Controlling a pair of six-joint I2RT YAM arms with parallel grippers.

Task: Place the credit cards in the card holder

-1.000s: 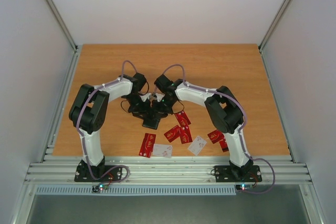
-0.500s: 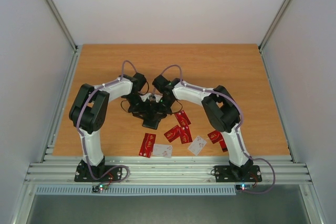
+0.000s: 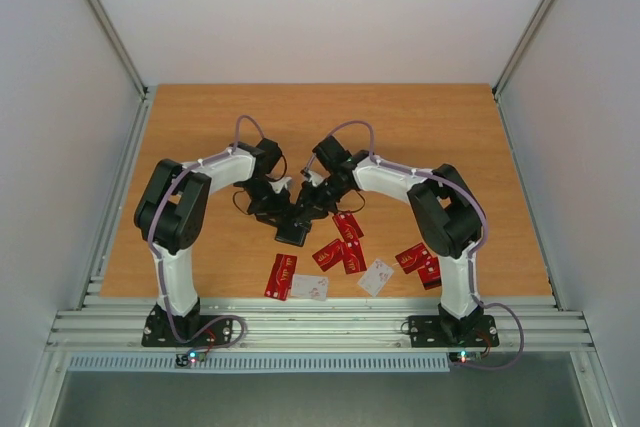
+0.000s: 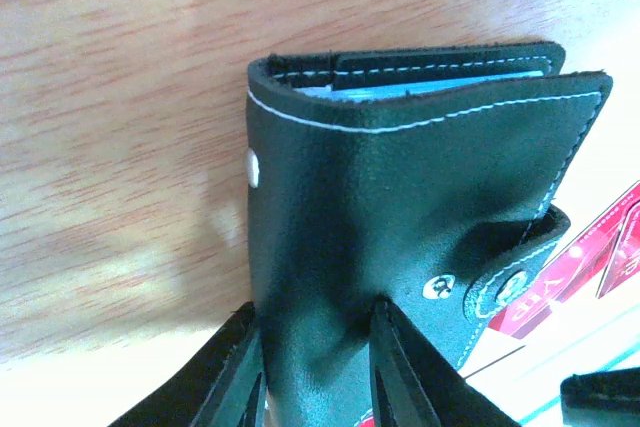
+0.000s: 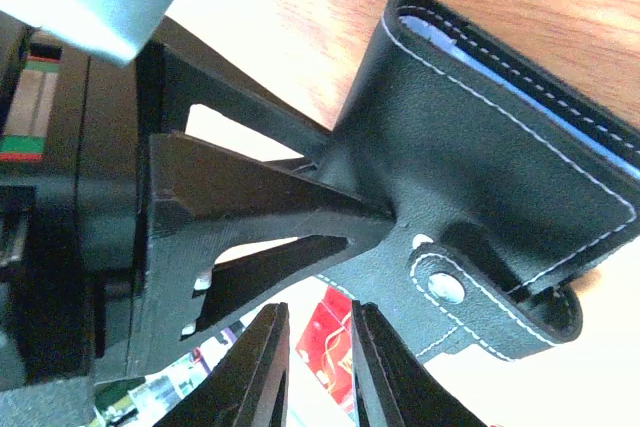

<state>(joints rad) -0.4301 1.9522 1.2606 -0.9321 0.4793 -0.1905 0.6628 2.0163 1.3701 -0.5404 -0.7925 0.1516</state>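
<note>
On the top camera, both arms fold inward with elbows out over the table. The left claw and right claw meet at the card holder. The credit cards lie scattered nearer the bases than either claw.

On the left wrist, my left claw is clenched on the card holder's lower edge. The snap tab is to its right, with red cards beyond; I can't read their lettering.

On the right wrist, my right claw is narrowly parted and grasps nothing. The card holder is just ahead and to the right.
</note>
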